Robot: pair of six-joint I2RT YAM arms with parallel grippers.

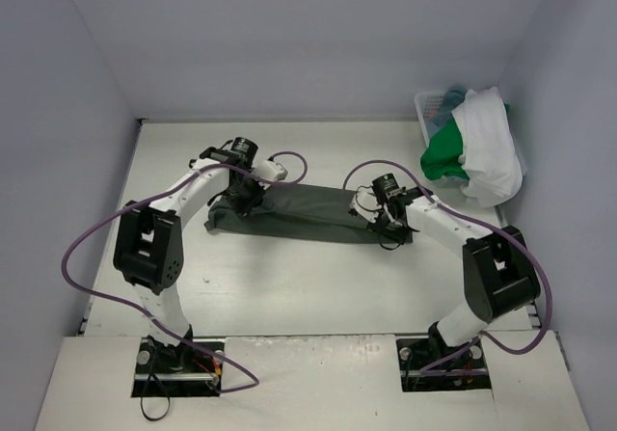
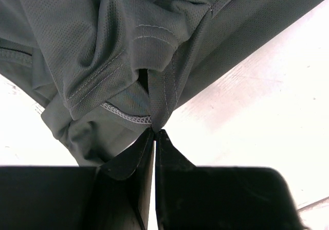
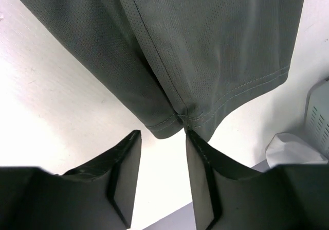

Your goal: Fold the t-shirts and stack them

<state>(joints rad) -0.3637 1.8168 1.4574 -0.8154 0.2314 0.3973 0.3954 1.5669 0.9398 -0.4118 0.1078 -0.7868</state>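
Dark grey-green t-shirt (image 1: 308,214) lies as a long band across the middle of the counter (image 1: 289,291), a pincer at each end.

The band runs left to right. At its bunched left end, the left pincer (image 2: 155,132) is closed tight on a pinch of hem. At the right end, the right pincer (image 3: 162,136) stands parted, its tips either side of the hem corner, gripping nothing. At the far right, the white t-shirt (image 1: 487,151) and bright green t-shirt (image 1: 442,156) spill over a white basket (image 1: 425,103).
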